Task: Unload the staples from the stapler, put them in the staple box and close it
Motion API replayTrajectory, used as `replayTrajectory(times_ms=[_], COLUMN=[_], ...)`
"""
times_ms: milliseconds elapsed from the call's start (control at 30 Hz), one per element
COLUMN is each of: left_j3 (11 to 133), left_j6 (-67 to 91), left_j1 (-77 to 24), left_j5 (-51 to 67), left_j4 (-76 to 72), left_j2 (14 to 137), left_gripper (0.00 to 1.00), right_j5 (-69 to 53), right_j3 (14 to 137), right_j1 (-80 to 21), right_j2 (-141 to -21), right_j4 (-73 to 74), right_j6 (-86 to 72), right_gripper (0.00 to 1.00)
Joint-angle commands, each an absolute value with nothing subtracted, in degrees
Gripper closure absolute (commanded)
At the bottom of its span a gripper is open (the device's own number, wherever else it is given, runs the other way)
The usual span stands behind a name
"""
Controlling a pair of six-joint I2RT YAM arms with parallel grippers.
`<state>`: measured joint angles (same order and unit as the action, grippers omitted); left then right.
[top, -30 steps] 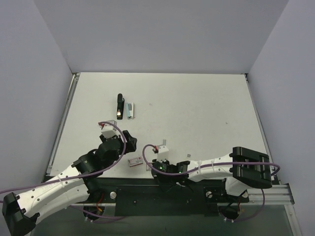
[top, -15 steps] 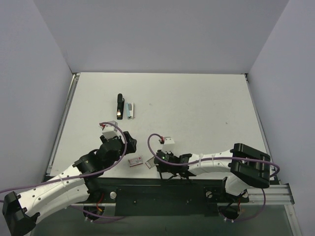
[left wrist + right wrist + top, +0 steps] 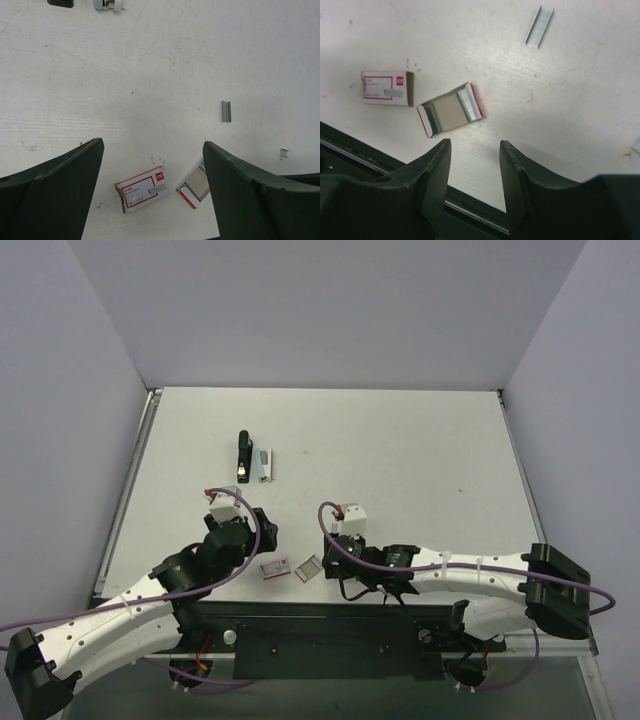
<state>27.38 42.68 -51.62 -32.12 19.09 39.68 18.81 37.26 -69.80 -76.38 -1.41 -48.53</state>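
The slim black stapler (image 3: 243, 454) lies at the far left of the table, silvery tip toward me; only its end shows at the top edge of the left wrist view (image 3: 60, 2). My left gripper (image 3: 262, 528) (image 3: 152, 145) is open and empty, well short of the stapler, above a red-and-white staple box (image 3: 142, 195). My right gripper (image 3: 338, 562) (image 3: 474, 150) is open and empty near the table's front edge, just beside the box's open inner tray (image 3: 450, 110). A loose strip of staples (image 3: 540, 26) lies farther out on the table.
A small light blue and silvery piece (image 3: 264, 465) lies right beside the stapler. The staple box (image 3: 274, 568) and its tray (image 3: 310, 567) sit between the two grippers. A single loose staple (image 3: 284, 152) lies to the right. The black front rail (image 3: 380, 165) runs under the right gripper.
The right arm has lifted, its elbow swinging right and its wrist moving a little farther onto the table. The left arm has barely moved. The stapler has not moved.
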Motion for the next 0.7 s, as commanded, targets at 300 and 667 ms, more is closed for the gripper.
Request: replayTrajectory(times_ms=[300,667], left_j3=[30.9,30.8], left_j6=[40.5,39.5], left_j1=[-51.8,-51.8], left_j5=[-31.5,-30.0], left_j4=[17.2,16.1], left_j2=[38.1,39.1], left_gripper=[0.09,0.08], right_j5=[20.1,17.9], right_j3=[49.5,55.6], right_j1=[-57.1,-51.1], right_j2=[-77.6,-90.0], right_j4=[6.9,6.0], right_j6=[-39.1,-40.4], right_gripper=[0.49,0.48])
